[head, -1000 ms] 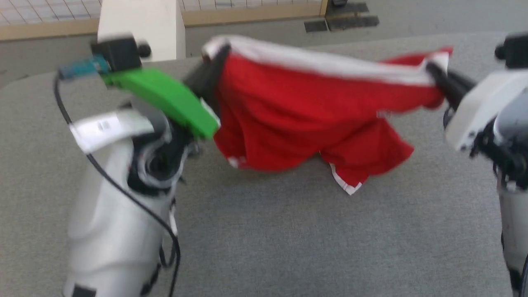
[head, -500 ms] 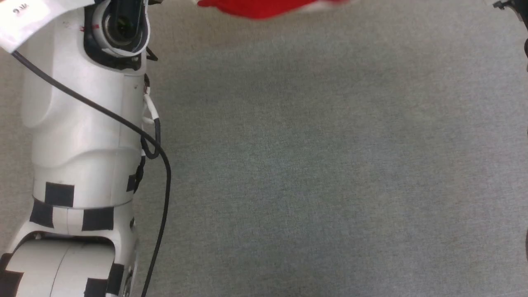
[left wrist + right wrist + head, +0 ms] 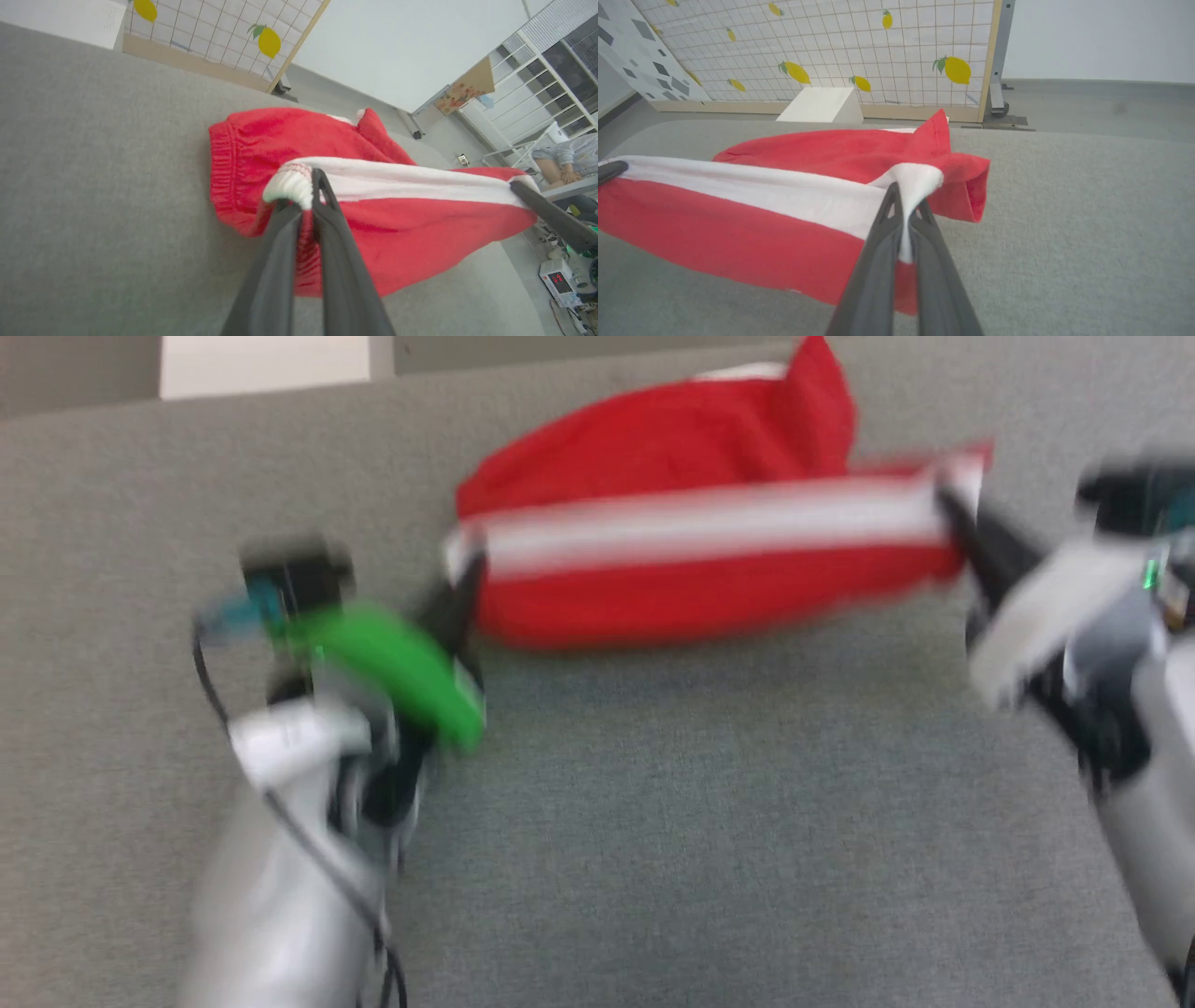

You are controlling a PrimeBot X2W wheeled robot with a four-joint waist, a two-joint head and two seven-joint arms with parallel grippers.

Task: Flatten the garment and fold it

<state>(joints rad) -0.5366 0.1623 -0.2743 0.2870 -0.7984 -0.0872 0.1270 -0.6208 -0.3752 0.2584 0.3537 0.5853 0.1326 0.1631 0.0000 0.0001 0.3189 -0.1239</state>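
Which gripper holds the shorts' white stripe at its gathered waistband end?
The left gripper: ribbed elastic bunches at its tips; the right gripper pinches the garment at its smooth hem.

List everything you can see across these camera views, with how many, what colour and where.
garment: one, red with a white stripe, stretched between the two grippers, far part seemingly resting on the table
table: one, grey fabric top, under the garment
screen: one, white grid with yellow lemons, beyond the table
block: one, white, in front of the screen
rack: one, white, far side of the room
person: one, grey sleeve, beside the rack
left gripper: one, dark fingers, shut on the stripe's waistband end
right gripper: one, dark fingers, shut on the stripe's hem end
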